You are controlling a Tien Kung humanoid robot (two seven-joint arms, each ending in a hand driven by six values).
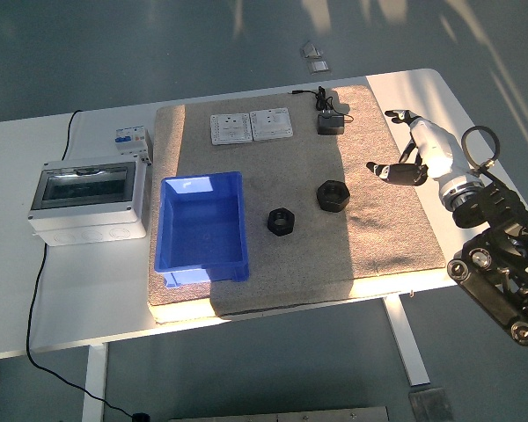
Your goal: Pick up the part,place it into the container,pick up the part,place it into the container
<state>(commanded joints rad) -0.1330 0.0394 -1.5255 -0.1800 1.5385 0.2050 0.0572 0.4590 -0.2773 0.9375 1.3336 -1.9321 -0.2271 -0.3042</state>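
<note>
Two black hex nuts lie on the grey felt mat (378, 220), apart from each other: the smaller nut (282, 221) sits just right of the blue container (202, 230), with a strip of bare mat between them, and the larger nut (333, 195) lies up and to the right of it, nearer the mat's right edge. Neither is held. The container is an open blue bin, nothing visible inside it, standing on the mat's left half with its near end close to the mat's front edge.

The right hand (414, 151) hovers over the mat's right edge, to the right of the larger nut and apart from it, fingers spread and holding nothing. Its black arm (502, 264) comes in from the lower right, past the surface's front corner. The left hand is not in view.

Open mat lies all round both nuts; the nearest clutter is at the far edge, where two white socket plates (251, 126) lie side by side and a black adapter (329, 124) with its cable sits beside them. Left of the mat, on the white surface (70, 290), stands a grey distribution box (90, 200) with a clear lid, a small breaker (130, 140) behind it, and a black cable trailing off the front edge. Any print on these is too small to read.
</note>
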